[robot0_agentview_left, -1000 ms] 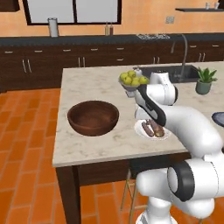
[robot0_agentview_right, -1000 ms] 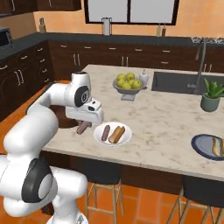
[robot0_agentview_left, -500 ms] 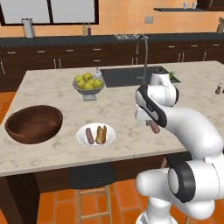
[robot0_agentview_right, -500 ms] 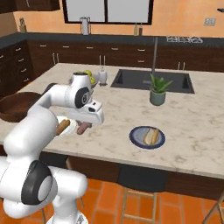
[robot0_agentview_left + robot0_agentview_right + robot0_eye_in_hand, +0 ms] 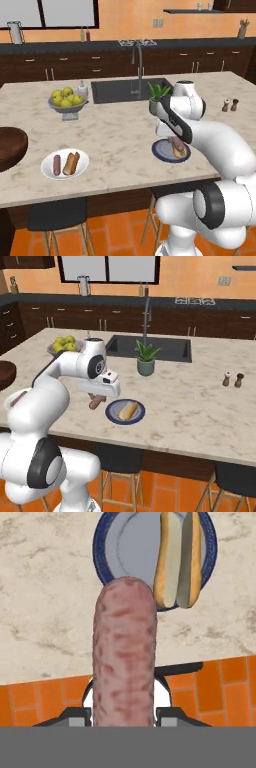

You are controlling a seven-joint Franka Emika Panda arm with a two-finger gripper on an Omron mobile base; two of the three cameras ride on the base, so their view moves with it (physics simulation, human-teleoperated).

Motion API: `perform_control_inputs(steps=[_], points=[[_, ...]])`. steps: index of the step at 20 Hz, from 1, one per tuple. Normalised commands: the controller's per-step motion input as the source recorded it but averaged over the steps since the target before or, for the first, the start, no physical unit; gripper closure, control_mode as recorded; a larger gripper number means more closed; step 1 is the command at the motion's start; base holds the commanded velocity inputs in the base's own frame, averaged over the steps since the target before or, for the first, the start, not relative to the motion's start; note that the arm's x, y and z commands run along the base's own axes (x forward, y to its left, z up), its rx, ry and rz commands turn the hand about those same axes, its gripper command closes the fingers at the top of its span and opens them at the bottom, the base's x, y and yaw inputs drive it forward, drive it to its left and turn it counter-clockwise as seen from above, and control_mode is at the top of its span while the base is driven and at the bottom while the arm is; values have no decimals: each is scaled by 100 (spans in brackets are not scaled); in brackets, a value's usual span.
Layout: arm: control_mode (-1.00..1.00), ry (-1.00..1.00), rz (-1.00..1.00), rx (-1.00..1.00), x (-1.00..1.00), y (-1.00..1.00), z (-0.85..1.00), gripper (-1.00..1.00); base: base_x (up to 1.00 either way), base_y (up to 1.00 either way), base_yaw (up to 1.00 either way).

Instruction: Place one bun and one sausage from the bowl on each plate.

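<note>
At the far left of the left base view, the rim of the wide dark-brown wooden bowl (image 5: 11, 145) is seen at the counter's edge. Just right of it, the small plain white round plate (image 5: 65, 164) is already loaded with one reddish-pink sausage (image 5: 56, 164) and one tan-golden bun (image 5: 71, 163), laid side by side. Behind it, a grey pedestal bowl of yellow-green fruit (image 5: 66, 102) is set on the pale marble counter (image 5: 110, 135).

Further right, the dark blue-grey plate with a lighter centre (image 5: 125, 411) is found near the counter's front edge, with a second split golden bun (image 5: 179, 559) resting on it. The two-finger gripper (image 5: 96, 401) is held just left of this plate in the right base view, its jaws closed on a second smooth pinkish-brown sausage (image 5: 124, 654), which is gripped near one end with the free end pointed toward the plate.

The sausage is judged to be light, fairly firm and smooth-skinned, so some slipping or rolling is to be expected on release; a hold near the middle would be steadier. The bun is judged soft and easily dented.

A small potted green plant (image 5: 146, 360) and a pair of shakers (image 5: 233, 379) are seen further right.
</note>
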Motion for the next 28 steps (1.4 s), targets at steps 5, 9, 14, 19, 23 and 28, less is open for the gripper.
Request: perform_control_inputs(steps=[5,9,14,19,23,28], points=[[100,0,0,0,0,0,0,100,18,-9,-6],[100,0,0,0,0,0,0,100,43,-5,-3],[100,0,0,0,0,0,0,100,73,-7,3],[-100,0,1,0,98,0,-10,100,0,0,0],[-100,0,0,0,100,0,-36,100,0,0,0],[-100,4,0,0,68,0,-77,100,0,0,0]])
